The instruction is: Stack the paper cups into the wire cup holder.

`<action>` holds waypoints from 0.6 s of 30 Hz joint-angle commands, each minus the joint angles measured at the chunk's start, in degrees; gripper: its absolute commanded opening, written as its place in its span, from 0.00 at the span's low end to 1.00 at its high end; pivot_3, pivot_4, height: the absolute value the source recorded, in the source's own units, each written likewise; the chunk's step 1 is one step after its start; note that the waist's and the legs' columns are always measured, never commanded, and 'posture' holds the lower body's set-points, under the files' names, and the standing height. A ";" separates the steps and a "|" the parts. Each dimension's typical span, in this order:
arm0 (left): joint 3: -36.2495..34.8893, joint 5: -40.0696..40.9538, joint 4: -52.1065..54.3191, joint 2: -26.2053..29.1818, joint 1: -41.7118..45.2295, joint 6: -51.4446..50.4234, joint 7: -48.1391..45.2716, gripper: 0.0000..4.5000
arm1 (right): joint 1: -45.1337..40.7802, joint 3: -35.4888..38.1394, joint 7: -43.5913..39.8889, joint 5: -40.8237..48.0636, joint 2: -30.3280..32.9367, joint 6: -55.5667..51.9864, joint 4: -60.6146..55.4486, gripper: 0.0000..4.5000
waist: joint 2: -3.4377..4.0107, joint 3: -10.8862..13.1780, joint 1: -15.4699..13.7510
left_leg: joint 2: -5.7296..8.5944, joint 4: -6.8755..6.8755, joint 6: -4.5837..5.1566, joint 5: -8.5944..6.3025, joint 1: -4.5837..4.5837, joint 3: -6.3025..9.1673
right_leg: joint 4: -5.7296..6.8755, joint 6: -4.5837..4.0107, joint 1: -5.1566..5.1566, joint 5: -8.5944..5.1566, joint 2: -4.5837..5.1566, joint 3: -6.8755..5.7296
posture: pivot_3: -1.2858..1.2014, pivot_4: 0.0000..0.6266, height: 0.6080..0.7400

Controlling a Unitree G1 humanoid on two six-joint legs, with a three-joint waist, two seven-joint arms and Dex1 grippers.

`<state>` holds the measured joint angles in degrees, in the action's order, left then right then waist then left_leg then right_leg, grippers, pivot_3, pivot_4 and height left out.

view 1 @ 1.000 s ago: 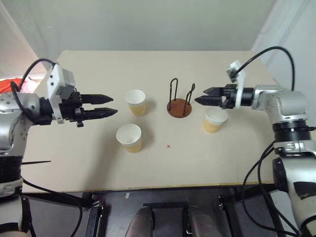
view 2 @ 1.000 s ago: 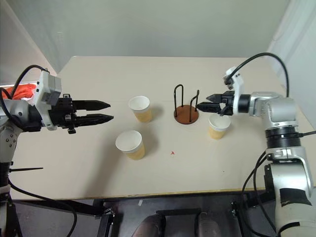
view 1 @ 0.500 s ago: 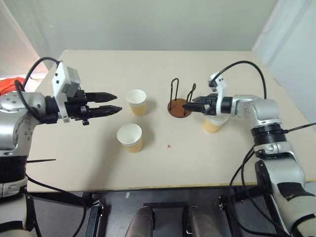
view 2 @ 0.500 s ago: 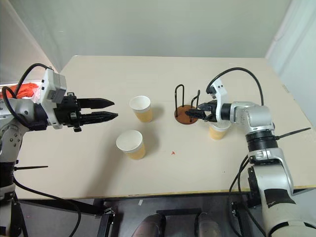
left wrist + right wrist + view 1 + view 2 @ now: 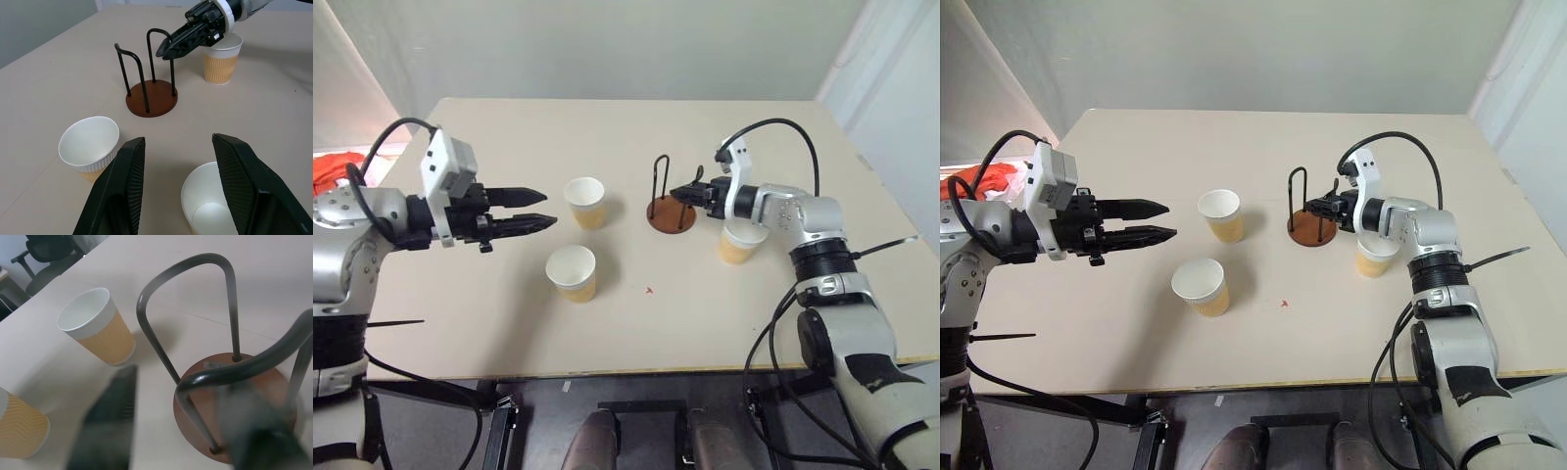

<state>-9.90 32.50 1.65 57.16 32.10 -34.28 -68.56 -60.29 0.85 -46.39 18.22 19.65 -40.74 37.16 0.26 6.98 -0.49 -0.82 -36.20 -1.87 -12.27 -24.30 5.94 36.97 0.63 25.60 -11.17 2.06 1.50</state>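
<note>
Three paper cups on the pale surface (image 5: 509,323), all upright, mouths up, none in the wire cup holder (image 5: 670,208). First cup (image 5: 583,203) to the robot's left of the holder, near it but apart. Second cup (image 5: 571,272) nearer the front edge, just in front of the first and apart from it. Third cup (image 5: 739,242) on the holder's right, near its base and partly under the right forearm.

Holder standing upright about mid-surface: round reddish-brown base (image 5: 152,98), two black wire loops rising from it, nothing between them.

Right hand (image 5: 682,193) reaching in from the right, roughly level, fingertips at the loop nearer to it. Black fingers parted; seen from the left wrist, tips at the top of that loop; cannot tell whether touching the wire. In the right wrist view, loop bar (image 5: 244,364) crossing right in front of the blurred fingers.

Left hand (image 5: 536,210) hovering well to the left, pointing level toward the first cup, fingers (image 5: 122,191) parted wide, holding nothing, tips short of the cup's side.

Orange-red cloth (image 5: 335,168) off the surface's far left edge.
</note>
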 commanded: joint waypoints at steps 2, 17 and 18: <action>-1.85 0.23 1.22 1.07 0.22 0.55 -0.07 0.53 | -0.19 -0.47 -3.00 0.21 1.91 -0.36 -3.77 0.09 | 0.00 0.00 -0.01 | 0.00 0.00 0.00 0.00 -0.01 0.00 | 0.00 0.00 0.01 0.00 0.00 0.00 | 0.52 0.24 1.00; -1.38 6.47 7.72 8.80 -2.01 -1.13 -14.51 0.53 | 17.87 -7.12 -16.64 14.26 15.10 -18.99 -49.97 0.01 | -0.08 -0.04 0.00 | -0.01 -0.07 -0.08 -0.05 -0.14 0.02 | -0.07 0.26 -0.02 0.08 -0.03 -0.09 | 0.52 0.24 1.00; -0.22 5.34 8.81 9.24 -2.59 -0.43 -14.85 0.53 | 19.27 -7.59 -16.80 15.00 15.66 -19.24 -52.06 0.01 | -0.10 -0.06 0.01 | -0.01 -0.07 -0.08 -0.04 -0.14 0.03 | -0.08 0.15 -0.03 0.02 -0.03 -0.09 | 0.52 0.24 1.00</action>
<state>-10.68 38.31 7.84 65.26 29.69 -35.44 -82.49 -41.50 -6.38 -62.00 30.60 34.64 -59.26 -10.19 0.16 6.92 -0.48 -0.83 -36.33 -1.93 -12.31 -24.42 5.97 36.90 0.68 25.53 -11.21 2.03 1.42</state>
